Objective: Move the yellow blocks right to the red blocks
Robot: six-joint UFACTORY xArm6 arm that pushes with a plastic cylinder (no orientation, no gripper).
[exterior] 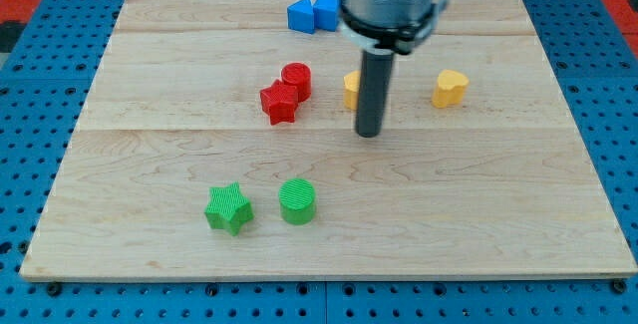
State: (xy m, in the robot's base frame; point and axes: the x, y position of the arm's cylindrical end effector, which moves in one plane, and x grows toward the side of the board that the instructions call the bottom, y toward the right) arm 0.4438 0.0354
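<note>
my tip (369, 133) is resting on the wooden board (150, 224), with no jaws to open or close, just below a yellow block (352, 89) half hidden behind the rod. that block is sitting near the red cylinder (296, 78) and red star (279, 103) but apart from them; the yellow heart (450, 88) is waiting well apart at the view's right. both pushes are looking unfinished.

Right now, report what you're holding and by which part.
Nothing held: my tip only pushes. It sits just below-right of the partly hidden yellow block.
</note>
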